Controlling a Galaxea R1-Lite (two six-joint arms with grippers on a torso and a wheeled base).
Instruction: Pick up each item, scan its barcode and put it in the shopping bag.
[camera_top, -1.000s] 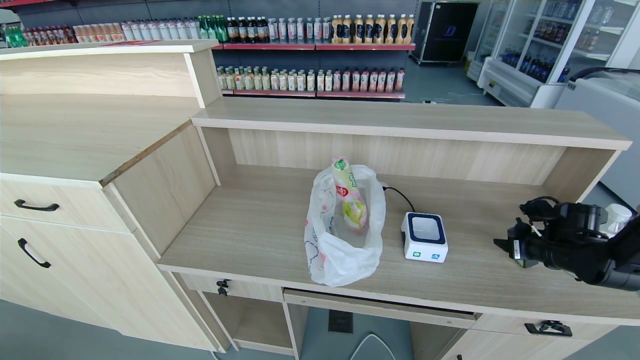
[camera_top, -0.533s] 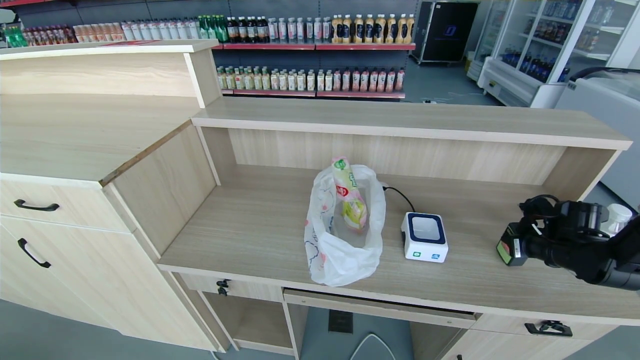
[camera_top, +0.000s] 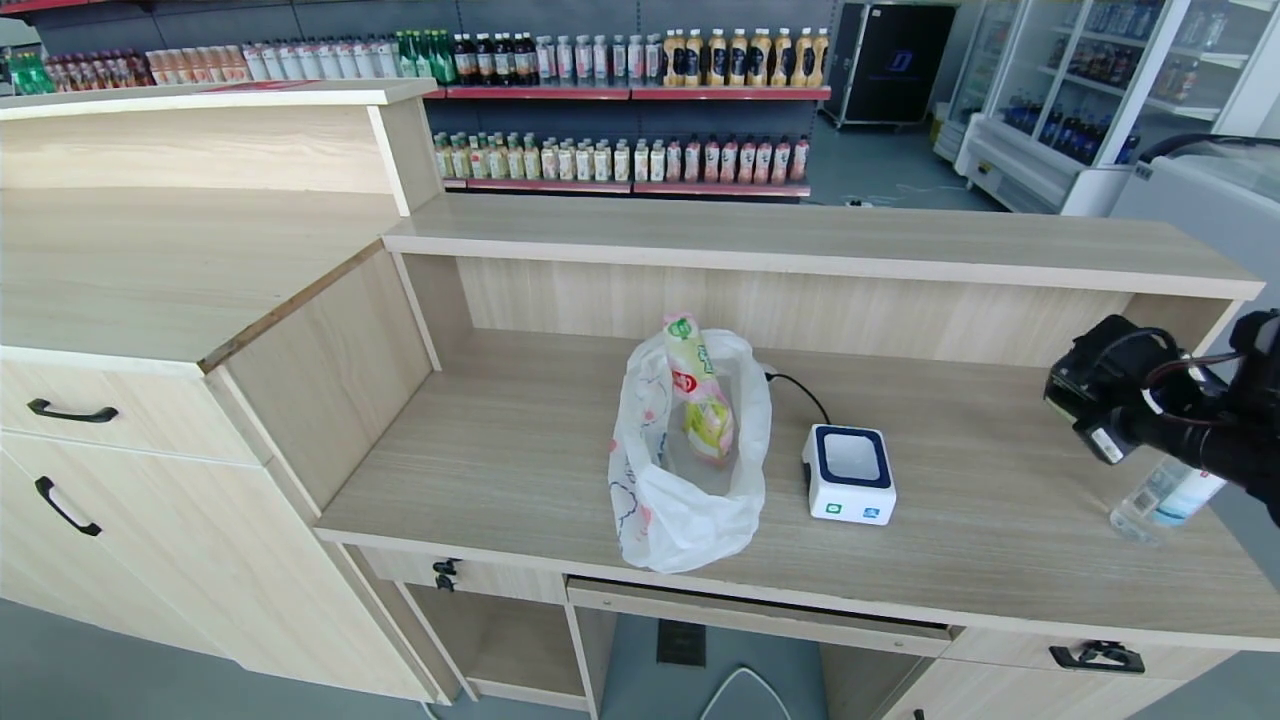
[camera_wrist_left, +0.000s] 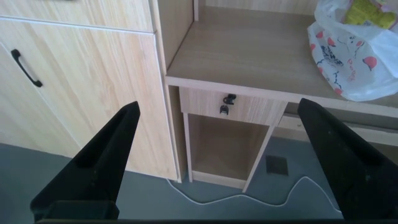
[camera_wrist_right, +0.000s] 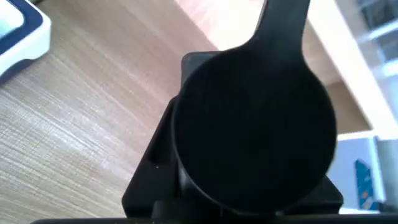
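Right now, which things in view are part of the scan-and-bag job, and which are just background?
Job:
- shopping bag, open on the counter
- snack packet, standing inside the bag
- barcode scanner, beside the bag
- clear bottle, at the counter's right end

Lying about:
- drink bottles on the back shelves
- glass-door coolers
- drawers on the left
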